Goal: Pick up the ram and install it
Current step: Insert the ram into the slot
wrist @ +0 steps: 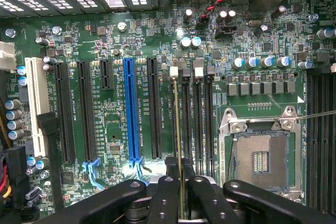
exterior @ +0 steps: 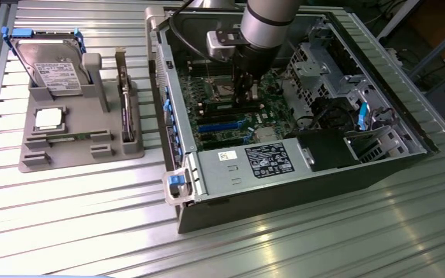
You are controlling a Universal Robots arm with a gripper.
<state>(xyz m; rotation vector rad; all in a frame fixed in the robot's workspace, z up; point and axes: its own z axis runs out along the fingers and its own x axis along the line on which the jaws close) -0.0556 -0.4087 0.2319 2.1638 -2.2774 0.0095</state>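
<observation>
From my end this read as a robotics lab or test workshop, not an office or a home. The bench (exterior: 76, 202) was bare ribbed metal sheet, the sort built for rigs. On it lay a desktop computer case (exterior: 230, 200) with its side off, exposing the motherboard (wrist: 115, 124) and power supply (exterior: 257, 162). Beside the case, at the exterior view's left, sat a grey moulded fixture (exterior: 68, 152) with parts parked in it: a hard drive (exterior: 53, 66) in a blue-edged bracket standing in a slot, and a square silver processor (exterior: 48, 117) lying flat. The robot arm (exterior: 273, 23) reached down into the case. Metal frame struts (exterior: 439, 49) stood past the bench's far edge.
</observation>
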